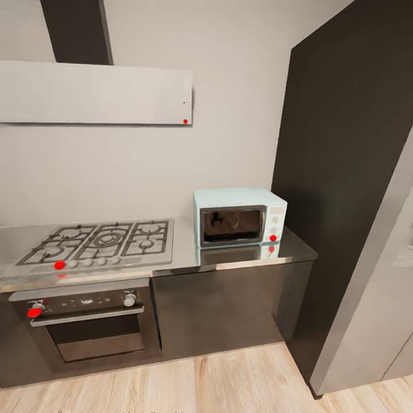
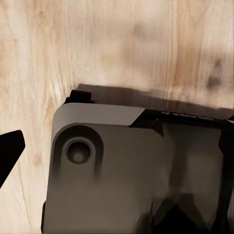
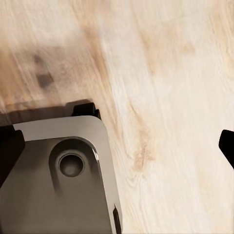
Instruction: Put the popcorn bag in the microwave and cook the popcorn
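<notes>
Microwave (image 1: 240, 218) shut on grey countertop (image 1: 241, 255) beside hob (image 1: 100, 241); jaws' state unclear.

Under each pincer lie the wood floor (image 2: 122, 44) and the robot's grey base (image 2: 112, 170). Ahead, the microwave (image 1: 240, 218) has bare countertop (image 1: 184, 244) beside it; a tall dark cabinet (image 1: 344, 172) crowds its other side.

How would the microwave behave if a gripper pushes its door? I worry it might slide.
The microwave looks small and boxy, so probably light. The countertop mirrors it, suggesting a glossy surface it might slide on. Its low, wide shape makes tipping unlikely.
</notes>
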